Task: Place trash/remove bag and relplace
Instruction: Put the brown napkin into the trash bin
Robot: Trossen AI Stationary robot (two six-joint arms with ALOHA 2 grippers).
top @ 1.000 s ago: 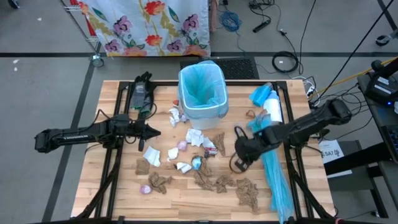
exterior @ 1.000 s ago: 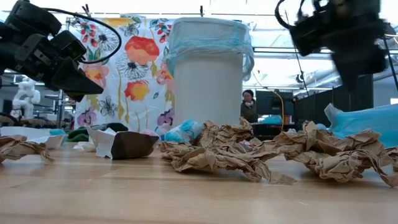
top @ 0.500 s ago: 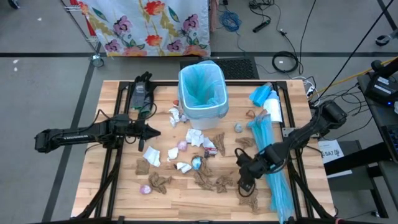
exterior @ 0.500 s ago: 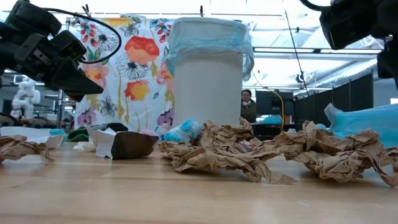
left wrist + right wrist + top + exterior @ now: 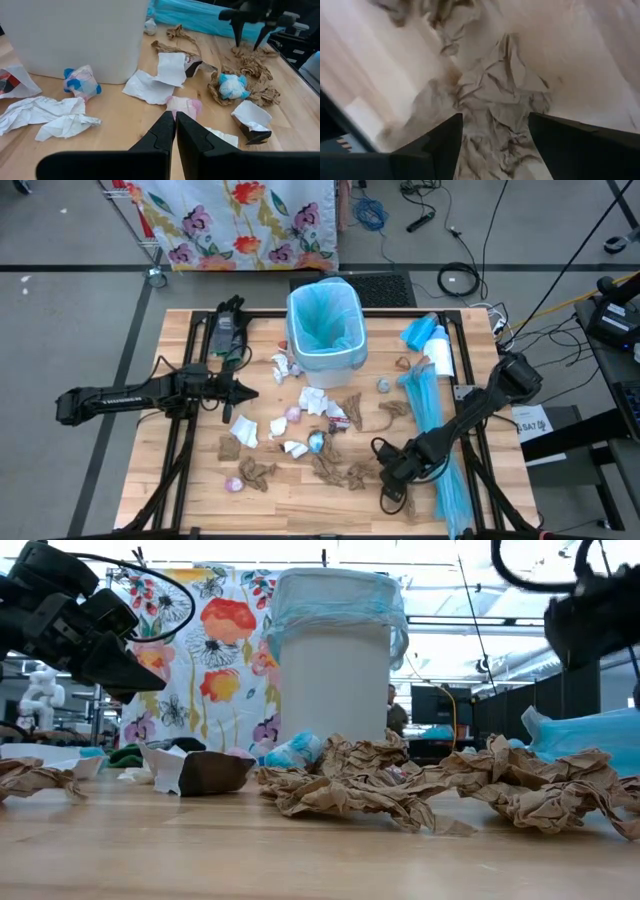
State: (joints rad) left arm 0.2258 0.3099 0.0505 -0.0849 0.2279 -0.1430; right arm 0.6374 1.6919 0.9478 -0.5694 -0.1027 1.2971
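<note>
Many scraps of trash (image 5: 330,442) lie scattered on the counter (image 5: 200,490), in front of the bin (image 5: 324,330) with its blue bag (image 5: 322,320): brown paper wads, white tissue, a few pink and blue bits. None looks picked up at this moment, so the step in hand is the first one, loading trash into the bin.

Right tool (image 5: 390,488) hangs over the near right corner of the pile, fingers spread wide, straddling a crumpled brown paper wad (image 5: 497,100) in its wrist view. Whether it touches the paper, can't tell. Nothing held.

Left tool (image 5: 174,131) sits well left of the bin, fingers pressed together, empty, pointing toward white tissue (image 5: 155,80) and a pink scrap (image 5: 185,106). Looks like it waits.

Next move, my guess: right tool drops onto the brown wad, closes, lifts, carries it to the bin opening. Wad is light and springy, so a deep grip is needed or it slips. Long blue plastic sheets (image 5: 435,430) lie just beside it, risk of snagging.
</note>
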